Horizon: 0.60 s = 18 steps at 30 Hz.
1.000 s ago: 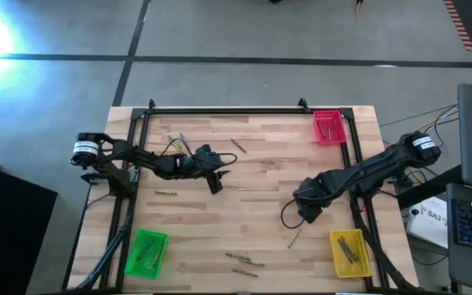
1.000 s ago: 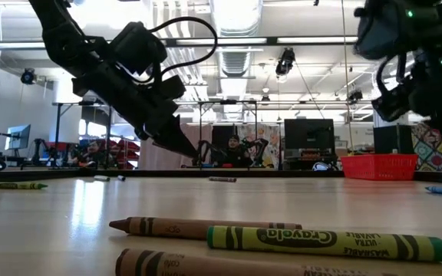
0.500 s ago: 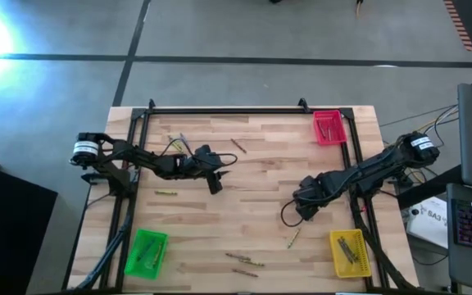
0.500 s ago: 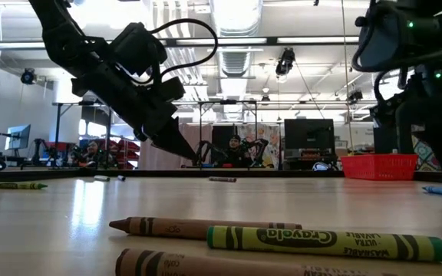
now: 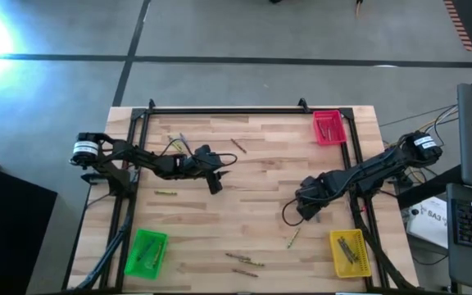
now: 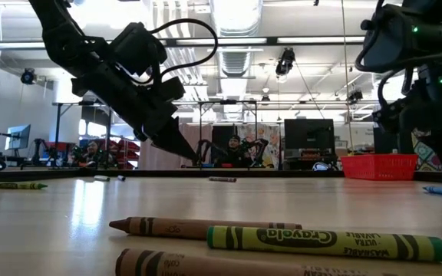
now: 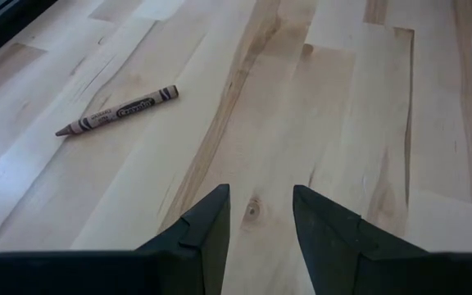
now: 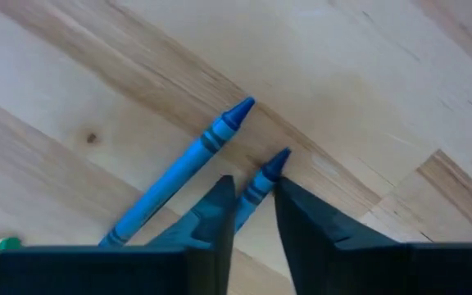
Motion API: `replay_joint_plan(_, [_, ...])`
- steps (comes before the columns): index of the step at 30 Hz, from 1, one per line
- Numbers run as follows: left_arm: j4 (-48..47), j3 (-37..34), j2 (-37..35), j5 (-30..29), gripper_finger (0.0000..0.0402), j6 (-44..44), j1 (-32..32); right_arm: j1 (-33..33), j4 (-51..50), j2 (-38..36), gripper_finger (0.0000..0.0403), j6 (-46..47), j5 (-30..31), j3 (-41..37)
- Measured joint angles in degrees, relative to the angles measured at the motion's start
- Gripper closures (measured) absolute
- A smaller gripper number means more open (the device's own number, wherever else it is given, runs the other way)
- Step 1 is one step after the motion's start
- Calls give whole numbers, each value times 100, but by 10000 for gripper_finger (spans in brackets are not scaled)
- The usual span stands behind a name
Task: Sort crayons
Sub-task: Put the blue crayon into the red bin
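Two blue crayons (image 8: 179,184) at right gripper (image 8: 252,197) — fingers pinching one; left gripper (image 7: 260,209) parted, empty.

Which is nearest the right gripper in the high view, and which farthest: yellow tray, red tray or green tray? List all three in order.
Measured from the right gripper:
1. Yellow tray, at the table's near right corner, just beyond the gripper.
2. Red tray, at the far right edge, somewhat farther.
3. Green tray, at the near left corner, clearly farthest.
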Motion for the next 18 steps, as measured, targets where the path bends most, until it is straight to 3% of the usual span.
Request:
replay_joint_plan(5, [3, 0, 0, 0, 283, 0, 0, -47, 44, -33, 385, -228, -94, 0])
replay_joint_plan(10, [6, 1, 0, 0, 283, 0, 0, -267, 33, -151, 389, -629, -89, 227])
replay_joint_plan(14, [34, 31, 0, 0, 283, 2, 0, -809, -23, -381, 390, -1343, 642, 616])
replay_joint_plan(18, [53, 77, -2, 0, 283, 9, 0, -1679, -92, -507, 390, -2225, 1771, 950])
